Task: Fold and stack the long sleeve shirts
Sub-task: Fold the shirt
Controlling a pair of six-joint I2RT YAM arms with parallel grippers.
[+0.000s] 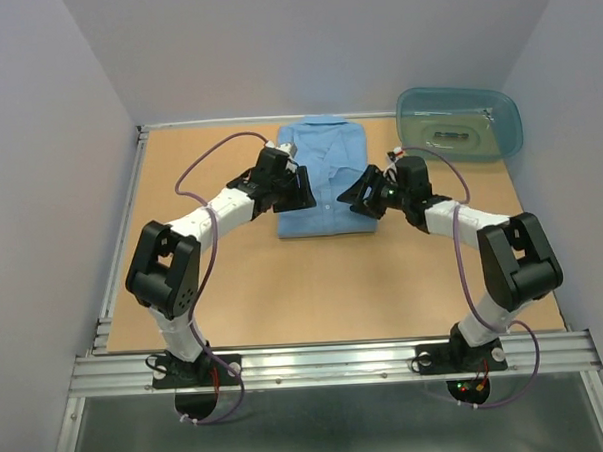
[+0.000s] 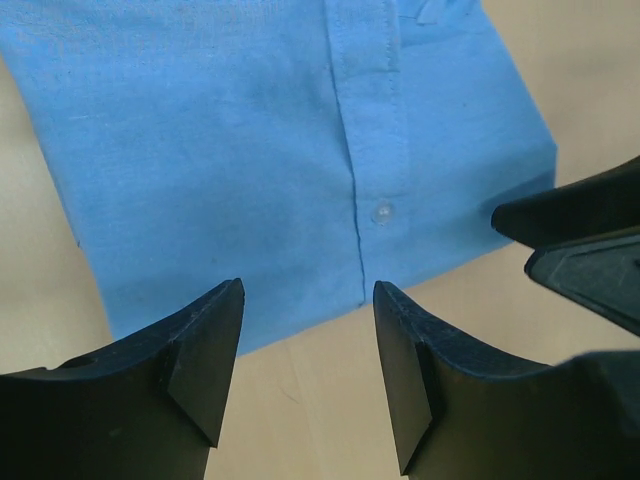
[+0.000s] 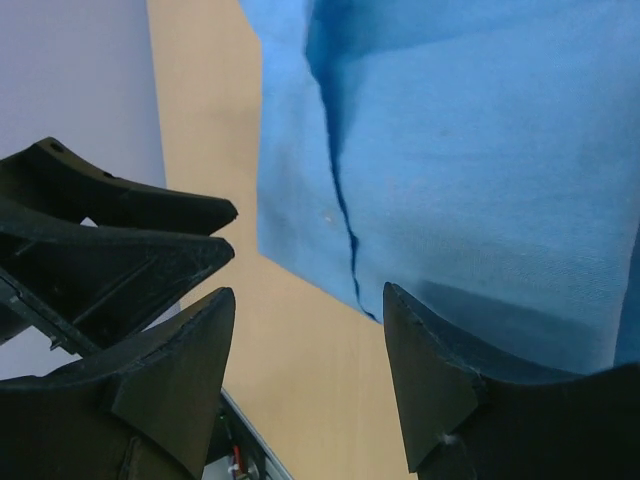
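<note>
- Black fingers of my left gripper (image 2: 308, 300) fill the bottom of the left wrist view, spread apart with nothing between them, over the near hem of the folded light blue cotton button-up shirt (image 2: 250, 150)
- One small pale button (image 2: 381, 212) shows on the shirt's placket, just above that hem
- My right gripper (image 3: 308, 300) is likewise parted and empty, over the shirt's near right corner
- Each gripper shows in the other's wrist view, close by
- From above, the shirt lies as a neat rectangle, collar at the far end, on the tan wooden table (image 1: 314, 285)
- A translucent teal plastic tub (image 1: 459, 124) stands at the far right corner, apart from the shirt
</note>
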